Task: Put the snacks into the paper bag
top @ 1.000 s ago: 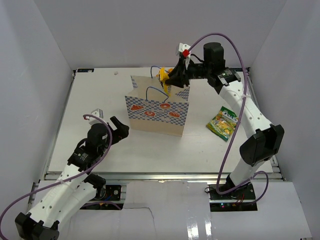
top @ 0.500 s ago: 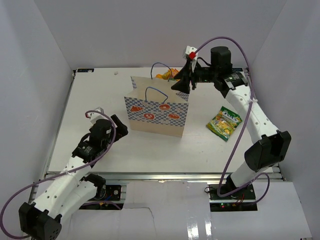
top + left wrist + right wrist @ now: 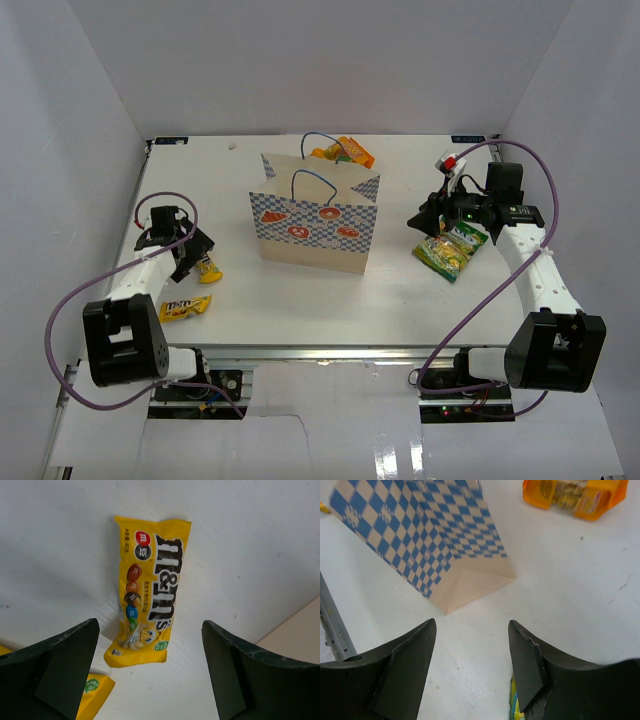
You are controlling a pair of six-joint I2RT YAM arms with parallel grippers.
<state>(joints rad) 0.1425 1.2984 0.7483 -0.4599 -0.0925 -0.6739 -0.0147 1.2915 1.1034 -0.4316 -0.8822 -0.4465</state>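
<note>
A yellow candy bar wrapper (image 3: 150,590) is seen flat on the white table (image 3: 300,300), directly below the spread left gripper (image 3: 190,250), its long axis lying across the closing line. A second yellow wrapper (image 3: 185,308) is counted nearby, plus one green-yellow pouch (image 3: 450,255) by the open right gripper (image 3: 472,625), one orange pouch (image 3: 345,152) and one tan checkered paper bag (image 3: 315,215).

Bright even light, soft shadows, sharp focus.

A lab test cell: white enclosure walls (image 3: 90,130) around a table (image 3: 300,290).
</note>
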